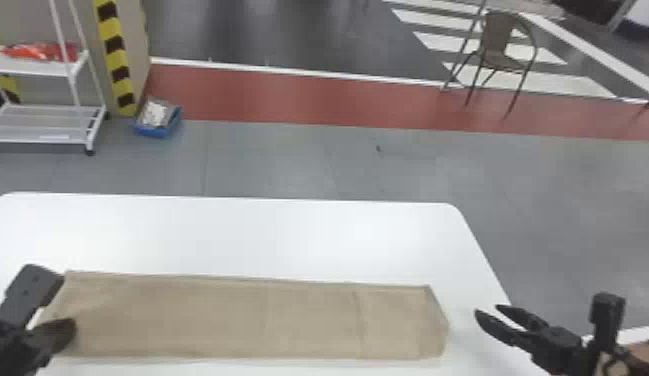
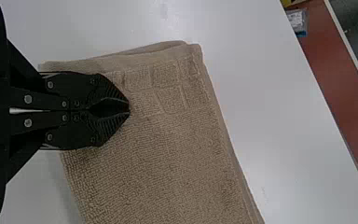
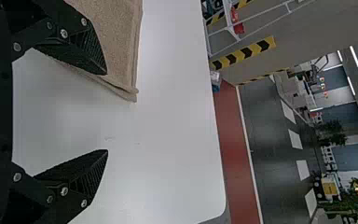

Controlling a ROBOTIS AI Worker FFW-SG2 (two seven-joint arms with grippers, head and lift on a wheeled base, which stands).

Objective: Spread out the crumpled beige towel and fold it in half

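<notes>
The left pincer (image 2: 129, 108) has its fingertips drawn together over one end of the beige towel (image 1: 228, 317); I cannot tell whether they grip any cloth. The right pincer (image 3: 106, 112), spread wide and empty, is beside the other end. The towel lies flat across the desk (image 1: 238, 225) in a long strip, layers showing at its edge. Spreading and the half fold look done; at most, squaring the slanted right end and withdrawing remain.

1. Towel (image 2: 168, 154) was matt cloth, rough with looped pile (woven band looked flatter).
2. Tabletop (image 1: 238, 235) appeared smooth, faintly glossy.
3. Left gripper (image 1: 69, 329) looked matt, its finger faces ridged; screws (image 2: 28, 99) were shiny metal.
</notes>
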